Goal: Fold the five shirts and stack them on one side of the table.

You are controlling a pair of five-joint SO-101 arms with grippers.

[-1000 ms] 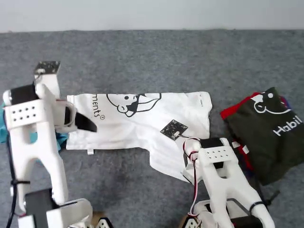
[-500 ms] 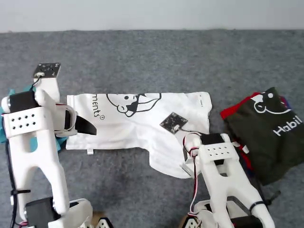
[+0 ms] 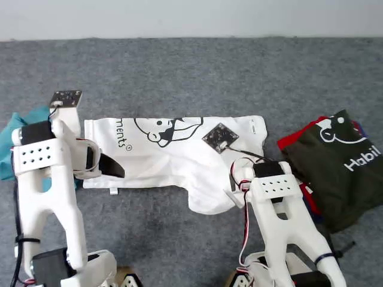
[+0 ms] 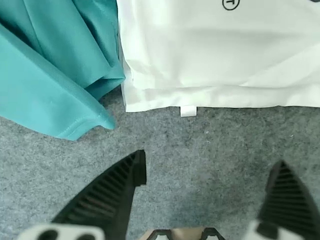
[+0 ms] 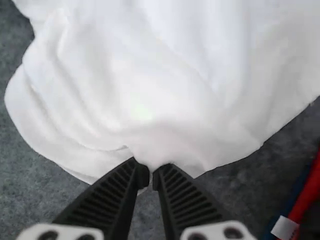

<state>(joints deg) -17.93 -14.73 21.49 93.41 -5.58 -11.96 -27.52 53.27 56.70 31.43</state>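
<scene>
The white shirt (image 3: 173,158) lies flat in the middle of the table (image 3: 191,72). Its long axis runs from the left edge toward the right edge, and its black print sits along the side facing the far edge. Which end is the collar is hard to tell from above. Its near-right part bulges toward the near edge in a rounded, bunched lobe.

The left gripper (image 4: 210,162) hangs over bare table just near of the shirt's near-left corner, with its claw spread wide and nothing between the jaws. Its wrist view brings out what the high view only hints at: a small tag on the white hem and the doubled layers at that corner. It also shows the teal shirt (image 4: 55,75) touching the white one's left end.

The right gripper (image 5: 150,171) is at the bunched lobe. Its claw is pressed nearly together and seems to pinch the rounded edge of the white cloth.

The teal shirt is crumpled at the left edge. At the right edge a dark shirt (image 3: 341,167) lies folded on top of a red shirt (image 3: 296,140).
</scene>
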